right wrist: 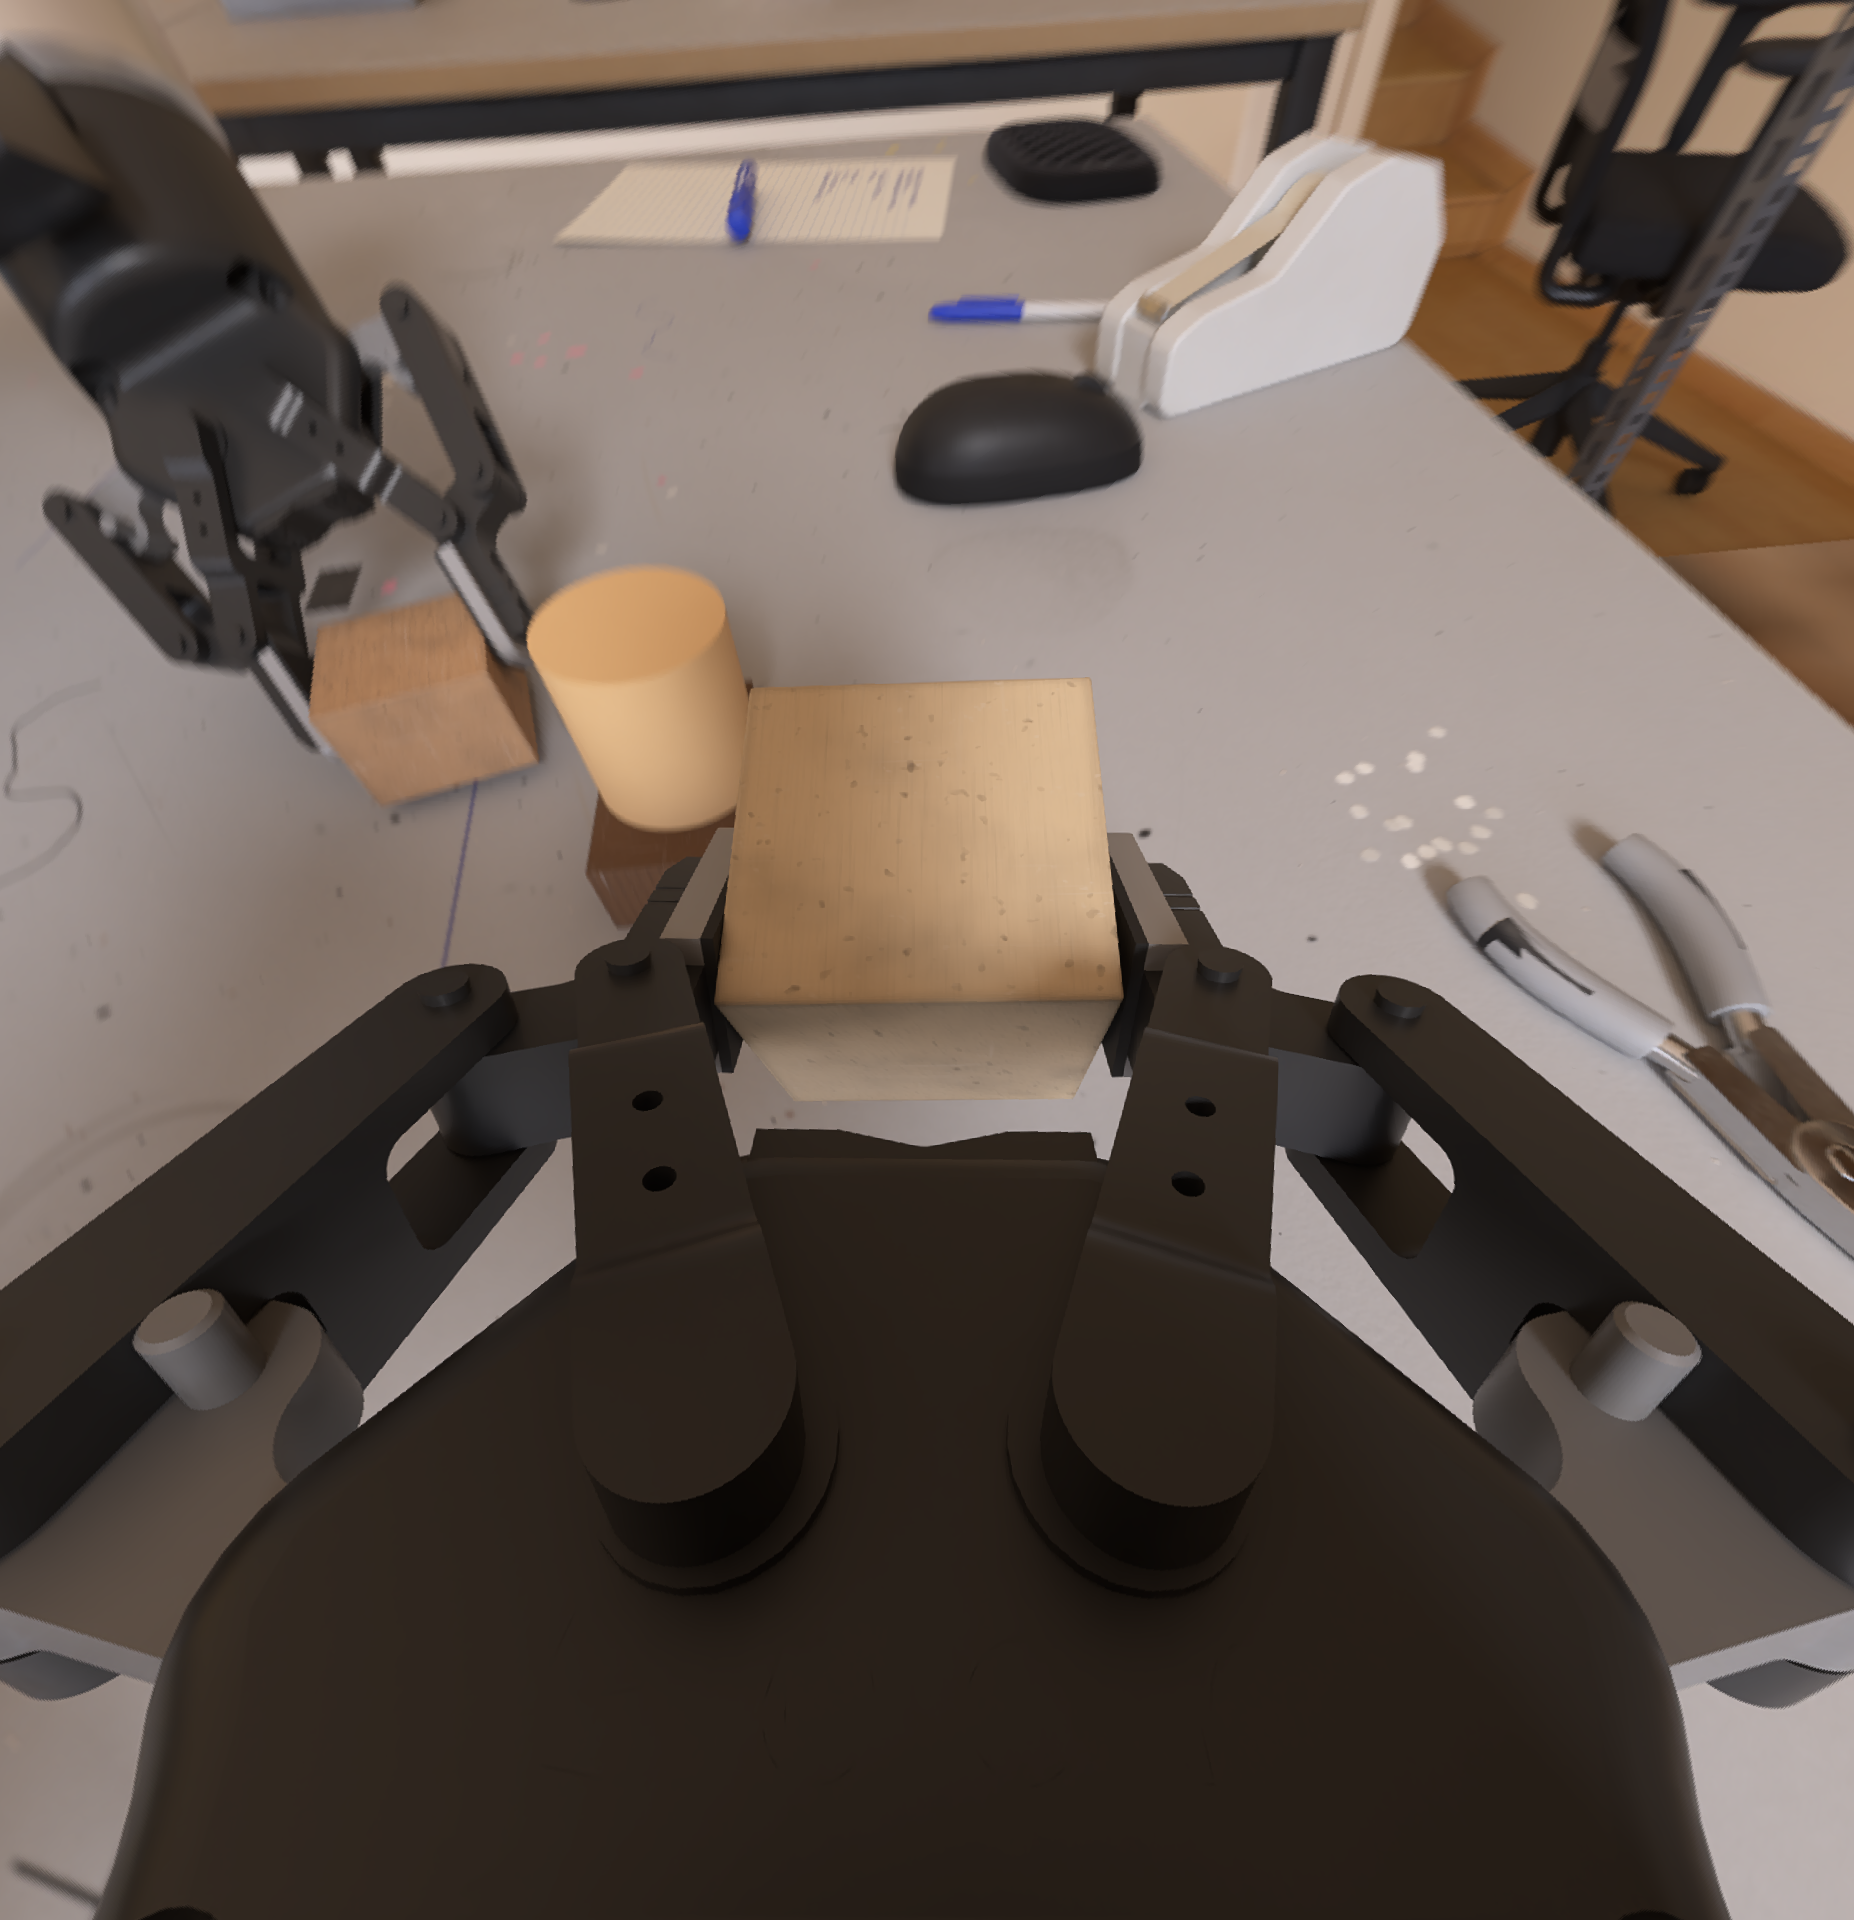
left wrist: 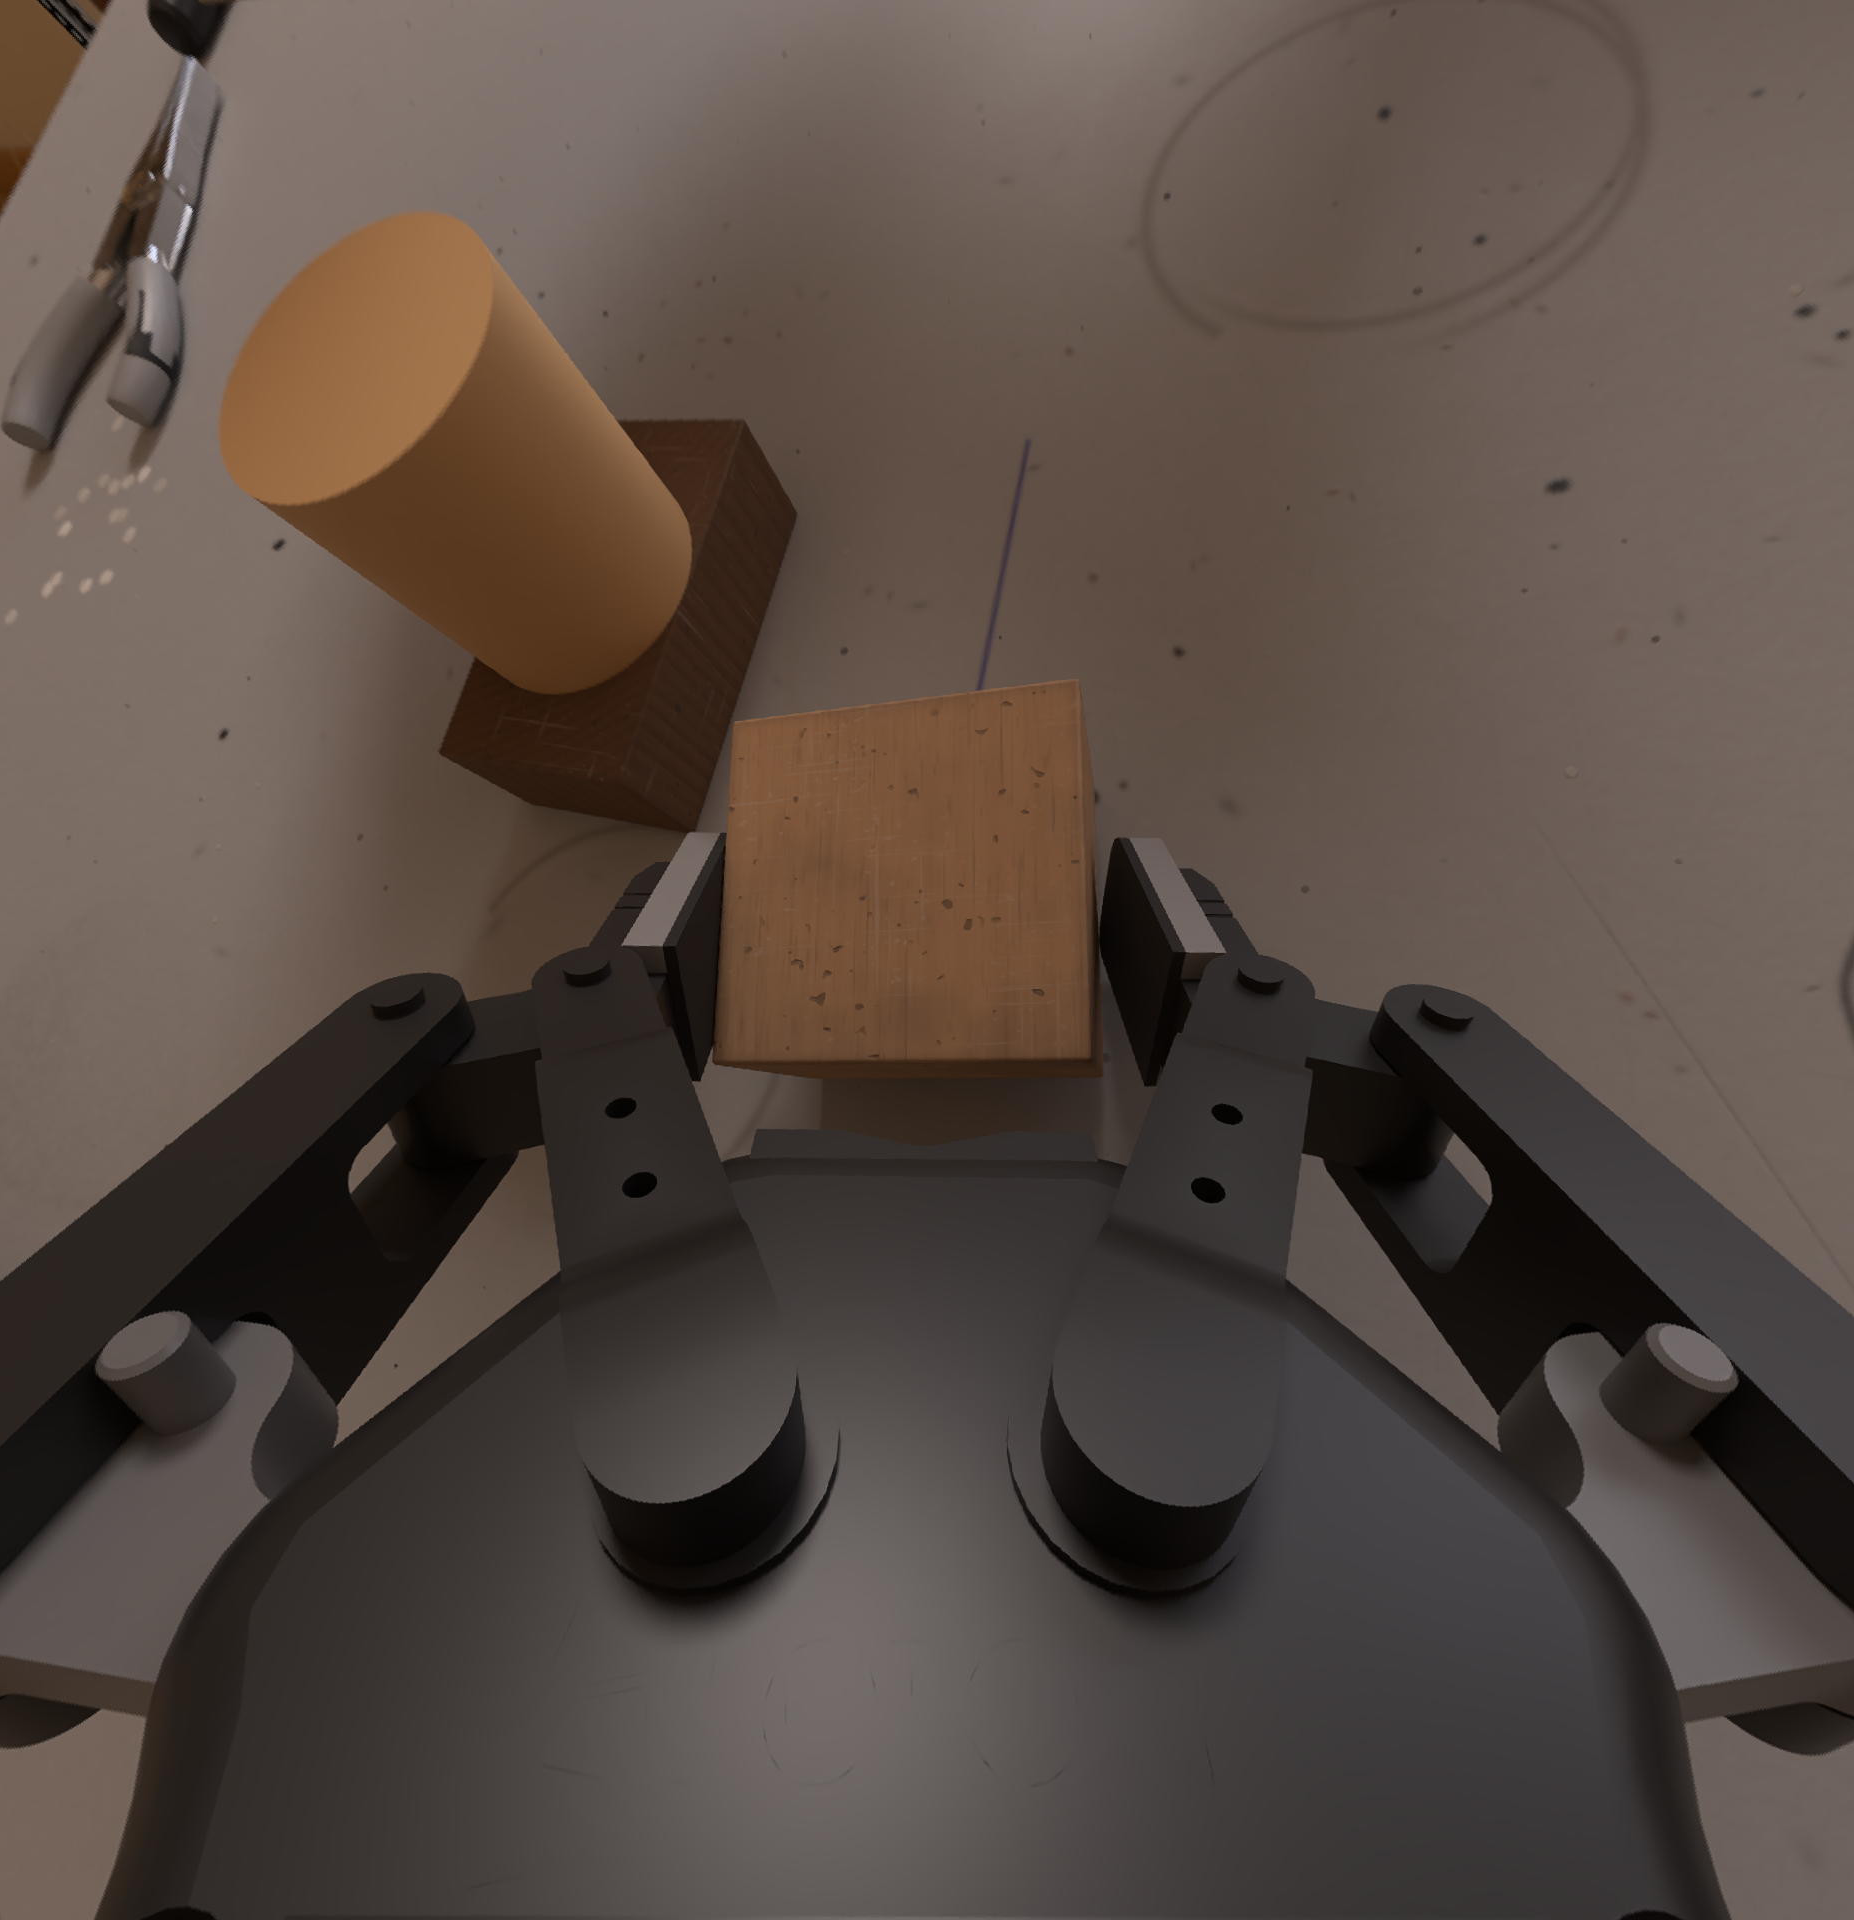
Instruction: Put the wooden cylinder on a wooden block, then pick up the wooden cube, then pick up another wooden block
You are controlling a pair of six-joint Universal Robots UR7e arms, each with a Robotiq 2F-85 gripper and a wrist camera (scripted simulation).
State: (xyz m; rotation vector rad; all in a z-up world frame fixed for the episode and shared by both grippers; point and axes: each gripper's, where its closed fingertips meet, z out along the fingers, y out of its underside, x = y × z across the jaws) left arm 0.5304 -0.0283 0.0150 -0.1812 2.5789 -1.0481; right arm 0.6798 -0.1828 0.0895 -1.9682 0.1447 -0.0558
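right gripper point(right wrist: 918, 935): pinching the cube point(right wrist: 912, 852), held clear of the table point(right wrist: 1318, 665)
left gripper point(left wrist: 907, 935): spread around a block point(left wrist: 907, 883), left pad touching or nearly so, right pad a sliver off; block rests on the table
cylinder point(left wrist: 455, 457): upright on the dark block point(left wrist: 632, 675), just beyond
pliers point(right wrist: 1681, 997): lying off to the side
step: stacking and cube pickup look done; last pickup in hand
next: squeeze shut on the block, lift straight, avoid nudging the stack

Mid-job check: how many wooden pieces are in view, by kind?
wooden cylinder: 1
dark wooden block: 1
light wooden blocks: 2 (held block in right gripper; other block at left gripper)
Total: 4
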